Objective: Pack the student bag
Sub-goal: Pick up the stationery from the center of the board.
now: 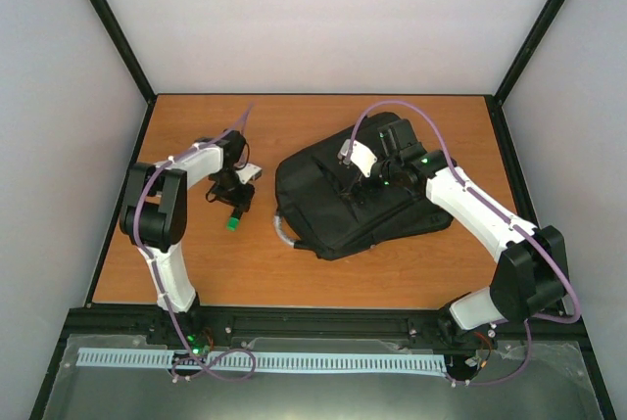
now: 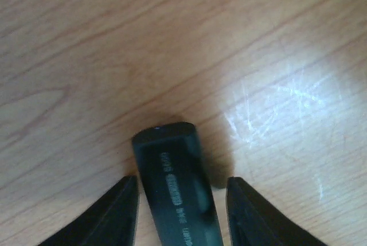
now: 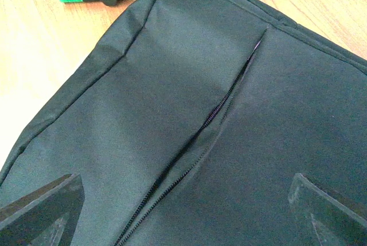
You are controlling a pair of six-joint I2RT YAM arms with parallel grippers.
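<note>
Wood table (image 1: 392,278): my right gripper (image 3: 183,197), jaws spread, over black fabric backpack (image 1: 318,200); leftward, left gripper (image 2: 180,182) straddles dark cylindrical marker (image 2: 166,145), pinch unclear.

Your one listed item, the student bag (image 1: 328,200): large, black, soft fabric, lying flat and askew on the right half of the wooden bench (image 1: 323,283), grey loop handle (image 1: 284,229) at its near-left corner, a long zip (image 3: 223,108) running across its upper panel, teeth showing along part of it.
</note>
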